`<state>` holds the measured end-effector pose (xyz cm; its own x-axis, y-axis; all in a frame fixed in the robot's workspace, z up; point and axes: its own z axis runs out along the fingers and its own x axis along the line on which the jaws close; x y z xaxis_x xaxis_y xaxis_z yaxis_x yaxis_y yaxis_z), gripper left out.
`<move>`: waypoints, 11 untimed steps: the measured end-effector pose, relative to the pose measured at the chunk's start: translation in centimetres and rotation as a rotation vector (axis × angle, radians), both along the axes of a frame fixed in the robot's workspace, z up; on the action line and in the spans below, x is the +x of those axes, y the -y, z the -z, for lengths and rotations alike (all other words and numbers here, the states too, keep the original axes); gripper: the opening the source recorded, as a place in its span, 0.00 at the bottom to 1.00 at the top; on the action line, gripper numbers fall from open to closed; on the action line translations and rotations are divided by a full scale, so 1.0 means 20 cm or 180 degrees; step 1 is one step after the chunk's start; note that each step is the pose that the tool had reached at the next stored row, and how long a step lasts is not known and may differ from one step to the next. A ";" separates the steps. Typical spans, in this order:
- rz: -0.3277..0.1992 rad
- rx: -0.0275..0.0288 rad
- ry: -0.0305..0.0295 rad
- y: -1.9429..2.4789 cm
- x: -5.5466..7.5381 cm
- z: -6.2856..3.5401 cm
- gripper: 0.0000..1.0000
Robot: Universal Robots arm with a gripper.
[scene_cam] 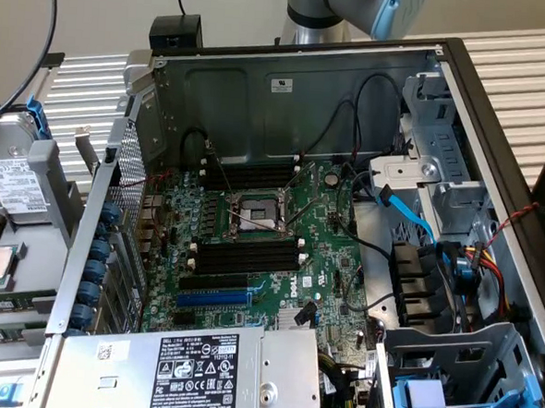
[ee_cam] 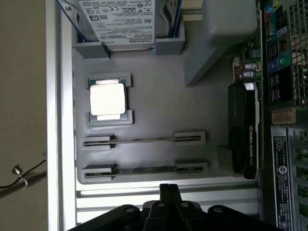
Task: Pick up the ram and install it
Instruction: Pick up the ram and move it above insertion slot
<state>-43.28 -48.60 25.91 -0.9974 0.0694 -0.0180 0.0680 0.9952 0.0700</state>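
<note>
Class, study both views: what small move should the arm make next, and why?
Probably open the jaws: they are shut and empty, and in the grey tray before them the nearest ram sits untouched in its holder, beside a second stick.

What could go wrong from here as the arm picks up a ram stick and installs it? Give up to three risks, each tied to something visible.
1. The ram nearest the shut gripper stands thin on edge in its tray; a slightly off grasp could miss or tip it.
2. The processor lies bare in the same tray; a stray descent might strike it.
3. The black memory slots flank the processor socket; a tilted stick might jam or hit it.
</note>
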 end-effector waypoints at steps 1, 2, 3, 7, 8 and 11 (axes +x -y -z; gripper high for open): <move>0.0001 0.0000 0.0000 -0.003 -0.01 0.010 0.11; 0.0003 0.0000 0.0000 -0.006 -0.02 0.017 0.11; 0.0004 0.0000 0.0000 -0.008 -0.02 0.026 0.11; 0.0009 0.0001 0.0000 -0.019 -0.05 0.059 0.11; 0.0011 0.0001 0.0000 -0.021 -0.06 0.068 0.11; 0.0014 0.0001 0.0000 -0.025 -0.06 0.095 0.11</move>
